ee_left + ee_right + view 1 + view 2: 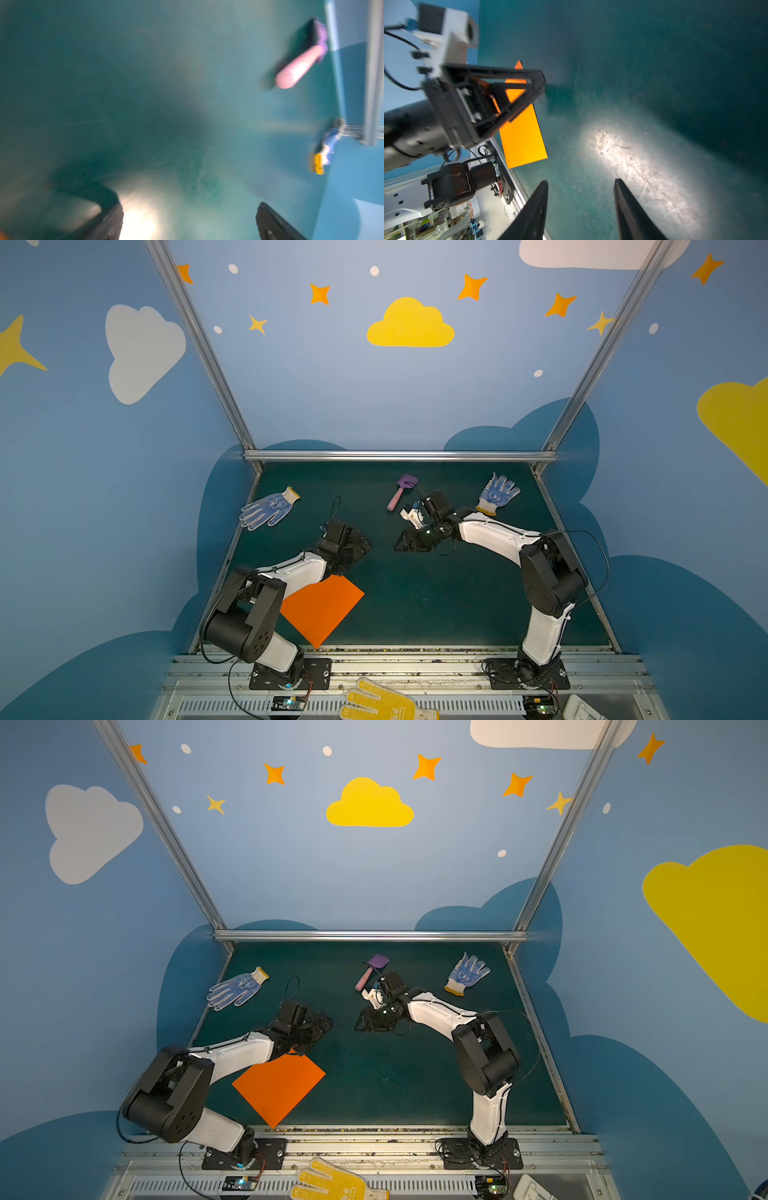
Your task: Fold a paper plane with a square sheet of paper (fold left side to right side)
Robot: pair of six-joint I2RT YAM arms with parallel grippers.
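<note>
Orange paper (322, 610) flat on green mat (436, 601), front left, one edge hidden under left arm (291, 572). Left gripper (361, 547) by its far corner, jaws wide, empty. Right gripper (581, 182) mid-mat, jaws apart, empty. Spatula (400, 491) farther back.

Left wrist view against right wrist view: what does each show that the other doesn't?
Left wrist only: the spatula and a blue-dotted glove near the frame, all blurred. Right wrist only: the paper, lying flat on the mat, and the left arm partly covering it. Shared: the green mat, and each camera's own gripping part at the picture's edge, the left end effector and the right end effector, both open and empty.
</note>
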